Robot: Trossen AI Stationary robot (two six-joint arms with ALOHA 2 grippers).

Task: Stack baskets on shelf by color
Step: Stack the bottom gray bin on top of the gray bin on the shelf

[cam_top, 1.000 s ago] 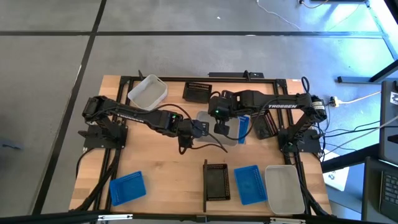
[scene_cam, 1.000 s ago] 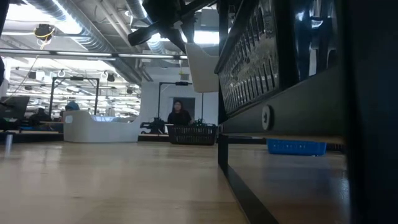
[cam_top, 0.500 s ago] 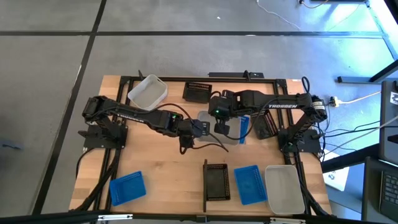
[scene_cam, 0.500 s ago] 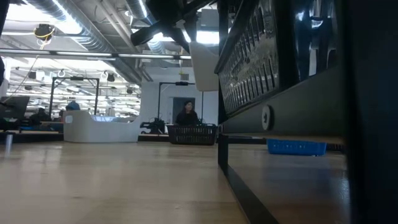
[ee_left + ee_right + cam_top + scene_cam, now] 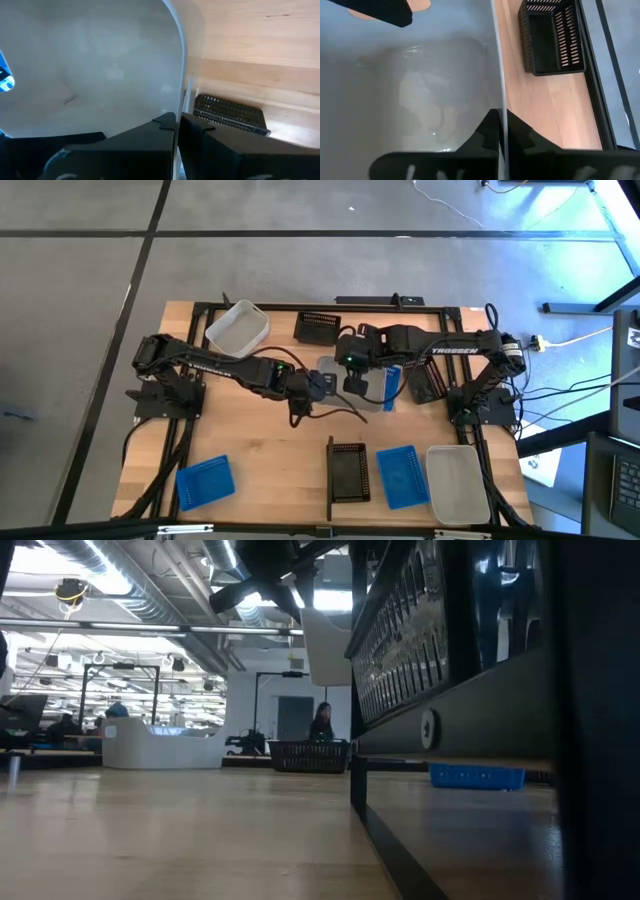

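A translucent white basket (image 5: 334, 371) hangs in the air over the table's middle, between my two arms; the low view shows it high above the tabletop (image 5: 326, 648). My left gripper (image 5: 322, 387) is shut on its left side and my right gripper (image 5: 356, 385) on its far side. On the pale shelf (image 5: 405, 452) at the near right lie a black basket (image 5: 348, 472), a blue basket (image 5: 402, 477) and a white basket (image 5: 458, 483), each flat on its bottom. My left gripper pinches the white basket's side wall at its rim (image 5: 182, 95), one finger inside the basket and one outside. The fingers (image 5: 150, 135) come slanting down from the table's left. The basket is lifted clear of the table. My right gripper pinches another side wall of the same basket at its rim (image 5: 499, 85), one finger inside and one outside. The fingers (image 5: 485, 132) point steeply down, coming from the table's right. The basket hangs clear of the table.
A white basket (image 5: 237, 327) and a black basket (image 5: 320, 327) lie near the far edge. A blue basket (image 5: 392, 385) and a black basket (image 5: 427, 382) sit under my right arm. Another blue basket (image 5: 205, 480) lies at the near left. A loose cable (image 5: 345, 415) trails mid-table.
Both arms and the held white basket have kept still. A person in the room beyond the table has walked toward the right.
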